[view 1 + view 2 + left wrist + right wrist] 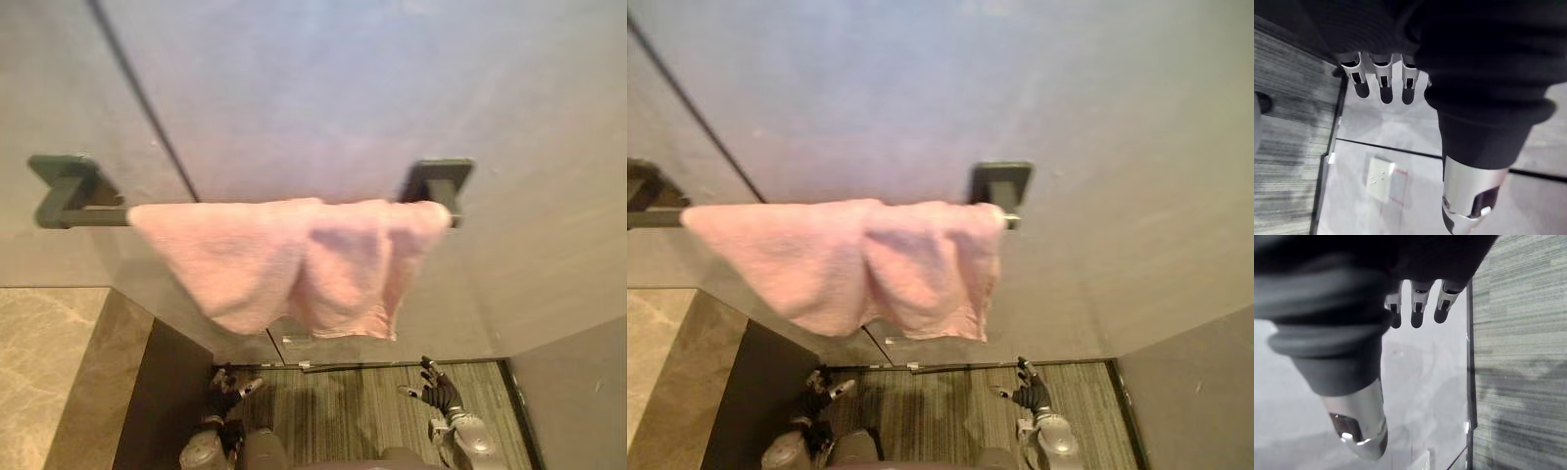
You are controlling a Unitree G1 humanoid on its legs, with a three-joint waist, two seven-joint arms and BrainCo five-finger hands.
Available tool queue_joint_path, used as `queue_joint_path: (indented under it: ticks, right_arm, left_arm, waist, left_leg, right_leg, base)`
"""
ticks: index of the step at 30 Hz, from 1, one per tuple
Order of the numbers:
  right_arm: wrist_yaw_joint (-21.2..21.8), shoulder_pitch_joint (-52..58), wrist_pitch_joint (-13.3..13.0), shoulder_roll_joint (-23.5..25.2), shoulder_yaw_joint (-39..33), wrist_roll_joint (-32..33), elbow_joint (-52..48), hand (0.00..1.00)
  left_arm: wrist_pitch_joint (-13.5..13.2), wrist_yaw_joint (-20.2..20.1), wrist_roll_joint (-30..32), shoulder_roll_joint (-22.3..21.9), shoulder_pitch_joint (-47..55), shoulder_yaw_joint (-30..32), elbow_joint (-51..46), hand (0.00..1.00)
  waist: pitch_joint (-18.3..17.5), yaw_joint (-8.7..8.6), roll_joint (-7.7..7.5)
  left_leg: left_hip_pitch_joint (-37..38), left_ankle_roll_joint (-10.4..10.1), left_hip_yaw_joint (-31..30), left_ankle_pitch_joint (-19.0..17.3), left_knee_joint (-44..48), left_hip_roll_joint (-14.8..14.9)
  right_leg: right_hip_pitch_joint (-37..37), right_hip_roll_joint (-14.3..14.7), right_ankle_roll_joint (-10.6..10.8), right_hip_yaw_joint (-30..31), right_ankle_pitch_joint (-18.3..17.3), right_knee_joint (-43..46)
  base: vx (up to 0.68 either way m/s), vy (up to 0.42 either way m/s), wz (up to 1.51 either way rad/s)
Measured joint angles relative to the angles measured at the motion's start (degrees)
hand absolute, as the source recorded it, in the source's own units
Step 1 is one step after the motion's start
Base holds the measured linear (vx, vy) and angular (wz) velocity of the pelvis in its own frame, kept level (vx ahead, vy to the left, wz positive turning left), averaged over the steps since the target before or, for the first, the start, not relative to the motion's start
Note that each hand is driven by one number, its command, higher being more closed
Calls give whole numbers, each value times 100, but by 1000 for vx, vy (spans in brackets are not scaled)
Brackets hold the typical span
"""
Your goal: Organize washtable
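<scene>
- While both arms hang low over the striped floor (343,416), the left hand (223,392) and right hand (439,390) are empty, with fingers loose and spread.
- Further off, the pink towel (294,259) droops bunched over the dark towel bar (93,216). It looks soft, light and floppy, and is best pinched at a hanging bottom corner.
- Count: one towel, one bar, two brackets (436,181) on the grey wall (392,78).

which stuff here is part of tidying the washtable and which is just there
Job: pink towel, draped over the dark towel bar; beige marbled top, perhaps the washtable; left hand and right hand, both open and empty, hanging low.
Just there: grey wall; striped floor; white wall plate.
</scene>
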Motion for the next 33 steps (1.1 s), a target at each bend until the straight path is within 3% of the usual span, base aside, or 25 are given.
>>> queue_joint_path:
  ticks: [3, 5, 6, 7, 10, 13, 16, 17, 20, 27, 33]
  right_arm:
    - [-47, 64, -10, -138, 29, 74, -19, 0]
    - [-134, 162, -18, -181, 83, 145, -1, 0]
    - [-165, 148, -16, -178, 82, 177, 36, 0]
    - [-173, 117, -19, -141, 83, 195, 17, 0]
    - [-259, 37, -22, -154, 75, 234, -93, 0]
    - [-259, 166, -23, -146, 35, 234, -178, 0]
    - [-257, 191, -15, -96, -96, 238, 103, 0]
    - [-261, 104, -15, -87, -130, 239, 290, 0]
    - [-263, 14, -17, -90, -296, 237, 480, 0]
    - [-262, 9, -16, -95, -323, 228, 837, 0]
    - [-263, 20, -4, -107, -328, 176, 1013, 0]
  left_arm:
    - [-15, -1, -12, -163, -20, -229, 12, 0]
    - [-9, -5, -116, -167, -11, -488, 20, 0]
    - [-7, -8, -114, -174, -17, -549, 18, 0]
    - [-2, -6, -114, -183, -31, -537, 1, 0]
    - [0, -8, -116, -168, -27, -513, -113, 0]
    - [-1, -8, -114, -153, -22, -506, -173, 0]
    - [-2, -5, -112, -85, -11, -513, -173, 0]
    - [1, -2, -110, 56, -14, -517, -145, 0]
    - [8, -1, -105, 231, -13, -516, -2, 0]
    - [27, -10, 67, 258, 172, -512, 398, 0]
    - [25, -7, 64, 260, 276, -458, 649, 0]
  waist:
    - [91, -43, 140]
    - [121, -61, 163]
    - [120, -96, 143]
    - [185, -110, 51]
    - [215, -157, 54]
    - [131, -191, 207]
    - [-147, -336, 278]
    - [-173, -324, 190]
    - [-159, -333, 190]
    - [-144, -359, 252]
    - [-137, -345, 261]
  left_leg:
    - [-25, 44, -352, 683, -458, 115]
    - [-86, -13, -509, 1330, -898, 135]
    - [-29, -132, -565, 1863, -1415, 90]
    - [-122, -158, -589, 1558, -1051, 4]
    - [-162, 119, -476, 417, 461, -319]
    - [238, 242, -189, -292, 881, -299]
    - [707, 294, -45, -99, -650, -555]
    - [817, 337, -74, 316, -1217, -729]
    - [980, 419, -220, 586, -1632, -883]
    - [1488, 417, -454, 1066, -2371, -909]
    - [1536, 407, -531, 1104, -2406, -884]
  right_leg:
    - [182, 244, -248, -488, -148, -83]
    - [173, 392, -400, -922, -198, 12]
    - [157, 369, -540, -1146, -134, -78]
    - [183, 330, -819, -1417, -125, -181]
    - [183, 91, -901, -1694, -71, -129]
    - [321, 66, -824, -1991, -18, -162]
    - [483, 167, -640, -2215, 313, -823]
    - [558, 149, -648, -2235, 594, -1175]
    - [745, 151, -617, -2304, 799, -1473]
    - [973, 254, -634, -2394, 779, -1491]
    - [1011, 291, -649, -2374, 802, -1438]
  base:
    - [-113, -290, 69]
    - [-197, -262, 110]
    - [-212, -211, 91]
    - [-136, -131, 74]
    - [-145, -49, 50]
    - [-135, 92, 47]
    - [-61, 123, 67]
    - [-65, 120, 33]
    - [-99, 99, 23]
    - [-124, -12, 13]
    - [-68, -12, 4]
